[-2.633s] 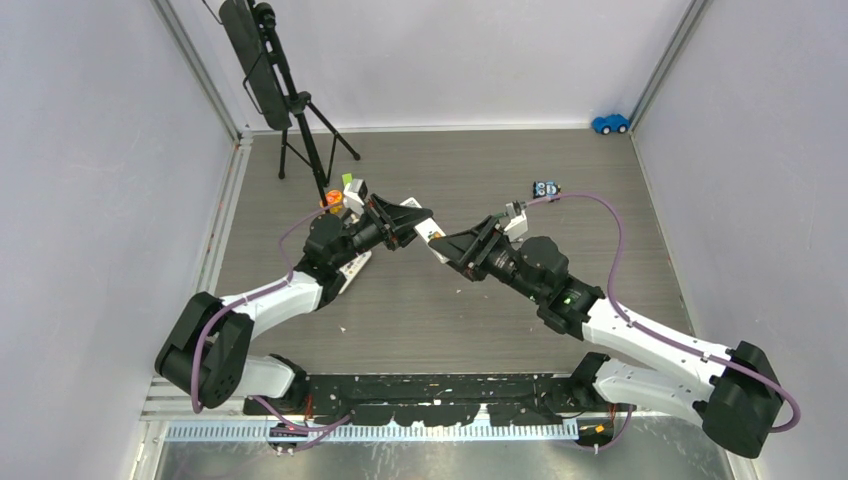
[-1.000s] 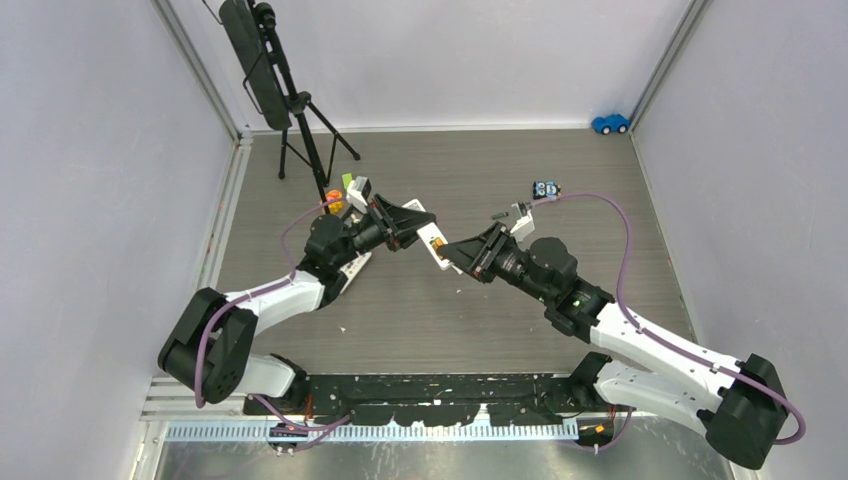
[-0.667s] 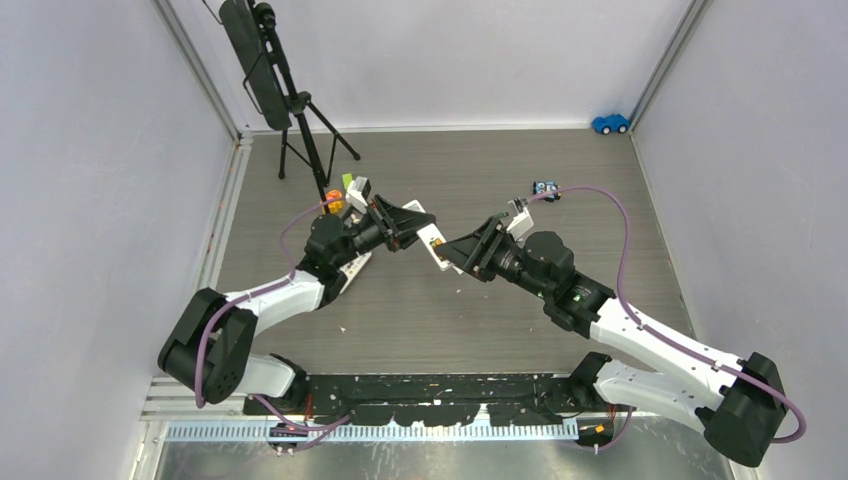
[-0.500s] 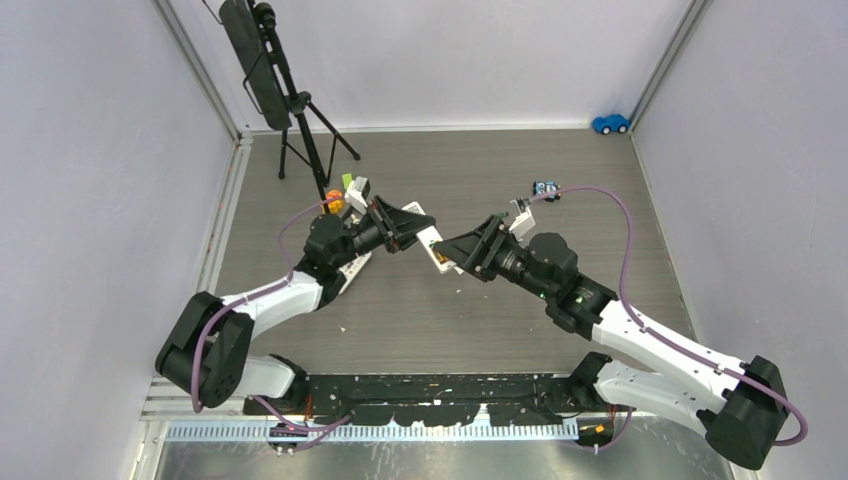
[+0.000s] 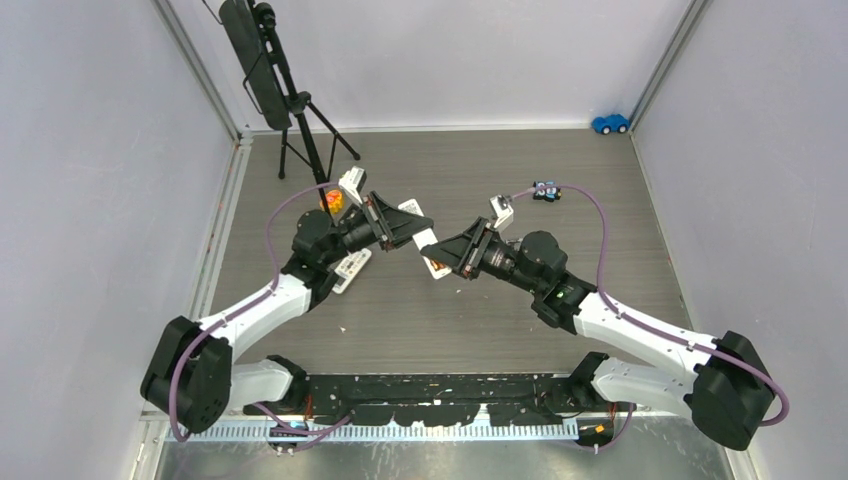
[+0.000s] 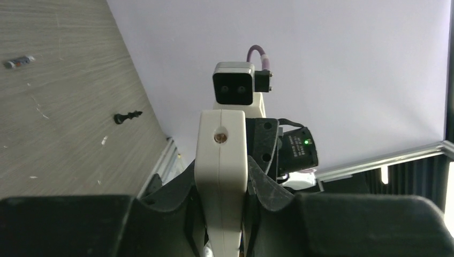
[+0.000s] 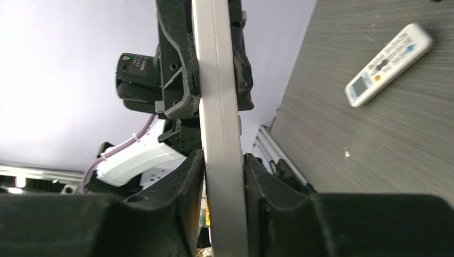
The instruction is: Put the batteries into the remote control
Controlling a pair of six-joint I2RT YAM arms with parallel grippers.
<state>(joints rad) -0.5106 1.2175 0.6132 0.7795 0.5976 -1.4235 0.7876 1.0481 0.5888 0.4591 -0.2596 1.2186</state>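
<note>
— How far along are the batteries?

— Not done. My left gripper (image 5: pixel 403 224) is clamped narrow on the remote (image 6: pixel 222 155), held in the air mid-table. My right gripper (image 5: pixel 452 250) hugs its right end, jaws against both faces. One battery (image 6: pixel 19 61) lies loose on the table, well apart.

— Any seated?

— I can't tell; the compartment is hidden. A second remote (image 7: pixel 388 63) lies left, untouched.

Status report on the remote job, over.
Left gripper shut on remote, midair. Right gripper shut on same remote. One battery loose on table. No obstruction seen.
</note>
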